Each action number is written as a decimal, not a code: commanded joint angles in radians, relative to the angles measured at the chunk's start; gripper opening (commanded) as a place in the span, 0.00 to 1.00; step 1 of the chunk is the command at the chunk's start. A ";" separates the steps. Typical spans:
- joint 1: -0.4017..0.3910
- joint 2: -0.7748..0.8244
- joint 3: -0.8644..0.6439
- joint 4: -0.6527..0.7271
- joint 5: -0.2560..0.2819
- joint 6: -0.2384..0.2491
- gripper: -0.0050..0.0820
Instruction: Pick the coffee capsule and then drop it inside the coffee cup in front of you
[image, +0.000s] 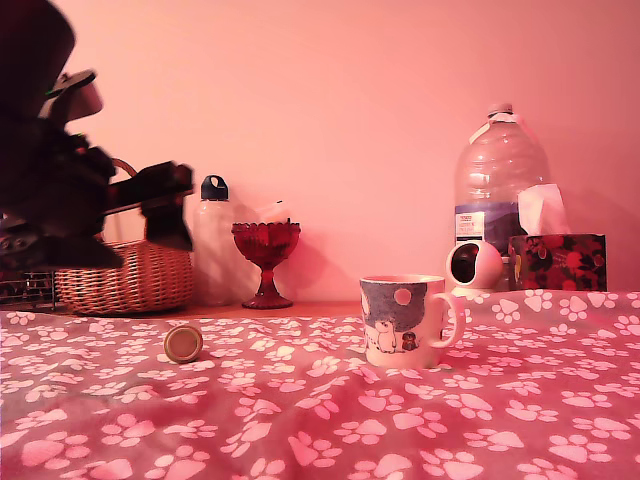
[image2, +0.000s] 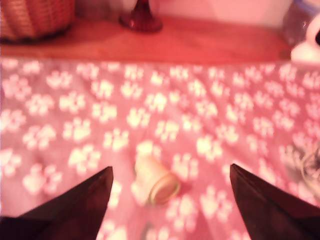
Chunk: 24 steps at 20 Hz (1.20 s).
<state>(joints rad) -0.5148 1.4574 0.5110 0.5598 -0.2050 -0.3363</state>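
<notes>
**Capsule on its side, gripper open above it**

Going left to right in the exterior view, we see our gripper (image2: 170, 200) raised, jaws wide and empty; the capsule (image: 183, 343) lying on its side on the cloth (image: 330, 430); the cup (image: 405, 320) upright, well apart. We judge the capsule may roll or skid away if one finger touches first.

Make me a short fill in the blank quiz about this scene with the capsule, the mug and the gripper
1. The coffee capsule lies on its ____ on the paw-print cloth.
2. The gripper is ____, holding nothing.
3. In the exterior view, the coffee cup stands to the capsule's ____.
4. The red goblet stands beside a wicker ____.

Missing words: side; open; right; basket
</notes>
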 joint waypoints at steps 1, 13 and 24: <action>-0.023 0.040 -0.010 0.023 -0.023 -0.005 0.83; -0.050 0.254 -0.009 0.216 -0.047 -0.042 0.83; -0.050 0.258 -0.006 0.233 -0.072 -0.057 0.83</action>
<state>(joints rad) -0.5613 1.7046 0.5114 0.7853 -0.2794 -0.3851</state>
